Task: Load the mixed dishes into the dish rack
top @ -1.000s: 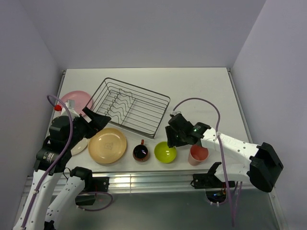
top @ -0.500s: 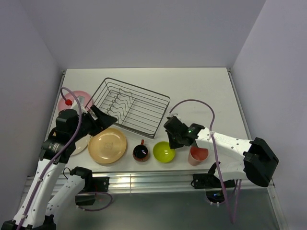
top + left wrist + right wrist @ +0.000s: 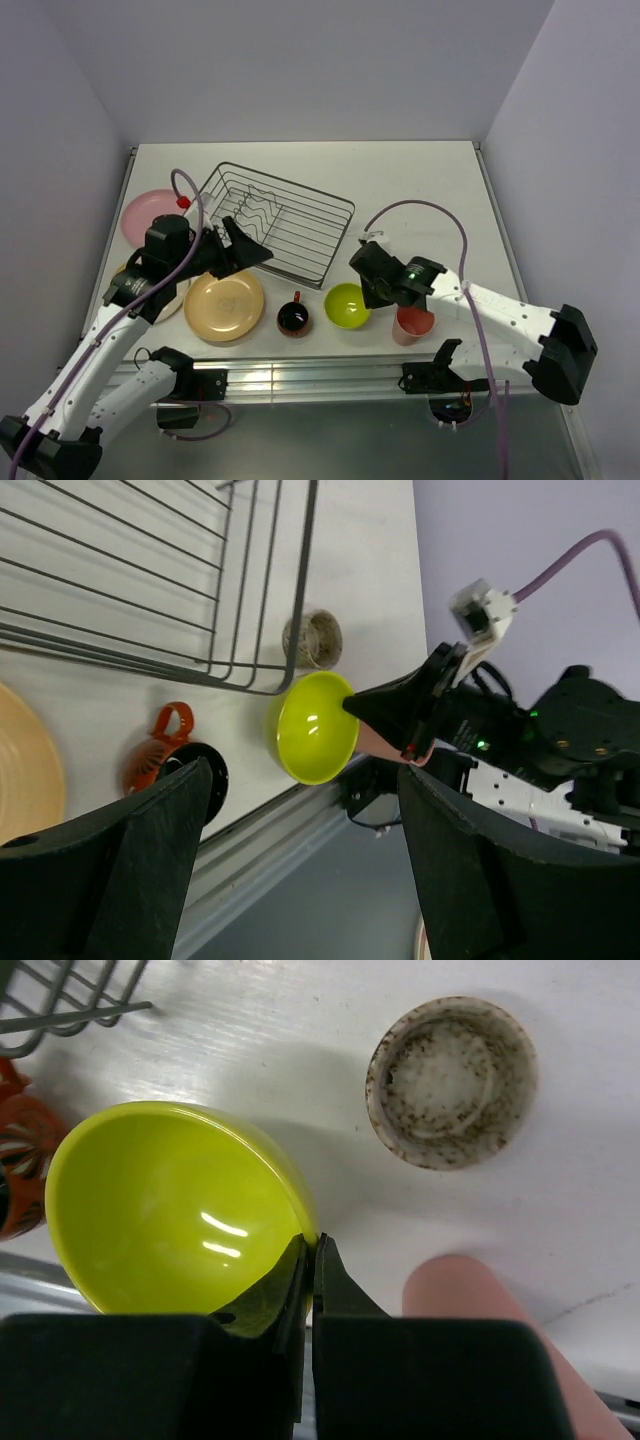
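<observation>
Two grippers: the right gripper [image 3: 311,1250] is pinching the rim of the lime-green bowl [image 3: 170,1210] with its jaws closed tight on it; the left gripper [image 3: 300,785] is hanging with jaws spread wide, grasping nothing
Bowl against right gripper: the bowl is lying at the lower centre of the top view, just left of the gripper, which is biting the rim on the bowl's right side, one finger inside and one outside; whether the bowl is resting on the table [image 3: 420,190] or lifted I cannot tell
Bowl against left gripper: the left gripper is hovering over the near left edge of the dish rack [image 3: 330,215], well apart from the bowl
Bowl's neighbours: the red mug [image 3: 293,318] is standing just left of it, the salmon-pink tumbler [image 3: 413,322] just right of it, the grey-beige cup [image 3: 452,1080] beside the rack's near corner
Dish rack: it is sitting in the upper middle of the top view, showing its wavy dividers [image 3: 250,212]; every dish is lying outside it
Plates: the tan-orange plate [image 3: 225,305] is lying left of the mug, the pale cream plate [image 3: 172,302] is peeking out from under the left arm, the pink plate [image 3: 145,210] is lying at the far left beside the rack
Contents: the bowl is showing only glare inside, the mug is looking dark inside, the cup is showing a speckled bottom
</observation>
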